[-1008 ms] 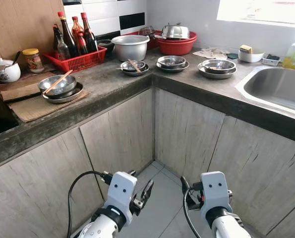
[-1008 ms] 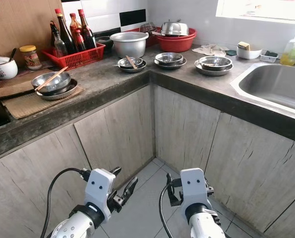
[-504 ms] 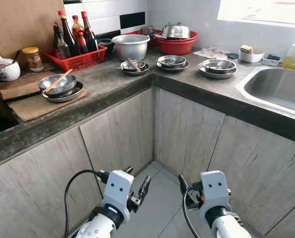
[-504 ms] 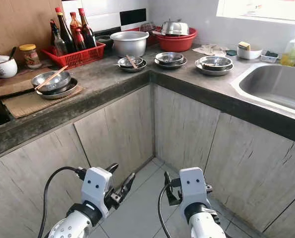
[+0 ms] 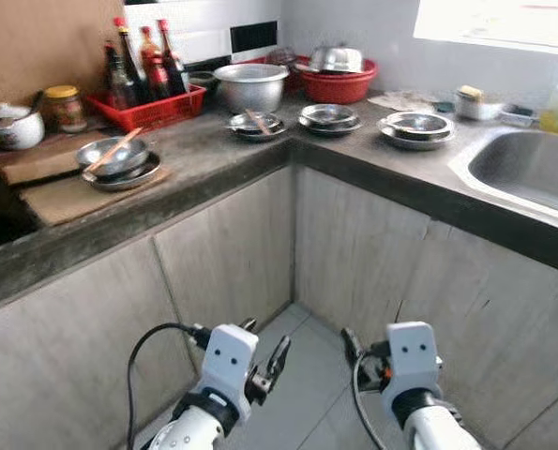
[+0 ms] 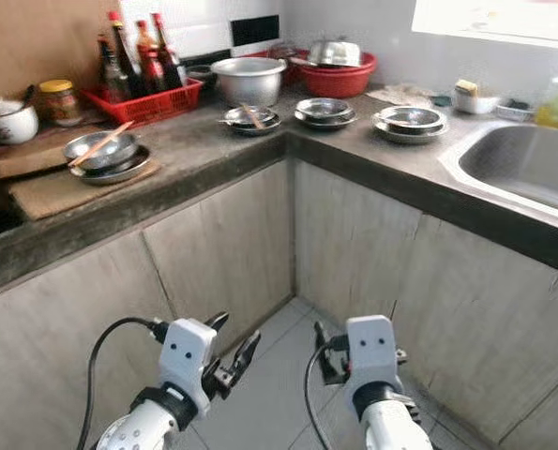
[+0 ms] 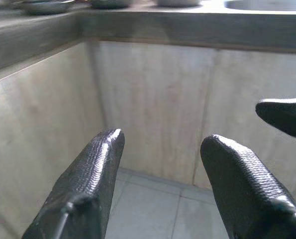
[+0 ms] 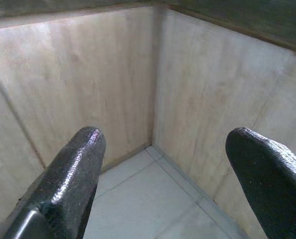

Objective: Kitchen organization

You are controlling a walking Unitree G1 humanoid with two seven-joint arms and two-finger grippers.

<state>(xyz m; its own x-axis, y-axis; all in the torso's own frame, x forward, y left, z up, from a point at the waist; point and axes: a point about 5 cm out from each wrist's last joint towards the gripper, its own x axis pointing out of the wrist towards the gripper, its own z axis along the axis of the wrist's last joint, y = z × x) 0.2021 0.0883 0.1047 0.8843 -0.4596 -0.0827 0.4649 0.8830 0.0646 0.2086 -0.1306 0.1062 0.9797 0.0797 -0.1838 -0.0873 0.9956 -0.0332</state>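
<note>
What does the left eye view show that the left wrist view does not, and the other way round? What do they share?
Left eye view: the red basket of bottles and the red basin. Left wrist view: the ribbed fingers of the left gripper up close, jaws open. Both: the wooden cabinet doors meeting at the corner and the tiled floor.

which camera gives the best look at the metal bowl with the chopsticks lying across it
The left eye view: the metal bowl with chopsticks sits sharpest there, on the counter beside the red basket. The right eye view shows the same bowl, slightly blurrier. The left wrist view catches only dishes at the counter's edge, too cropped to tell which.
</note>
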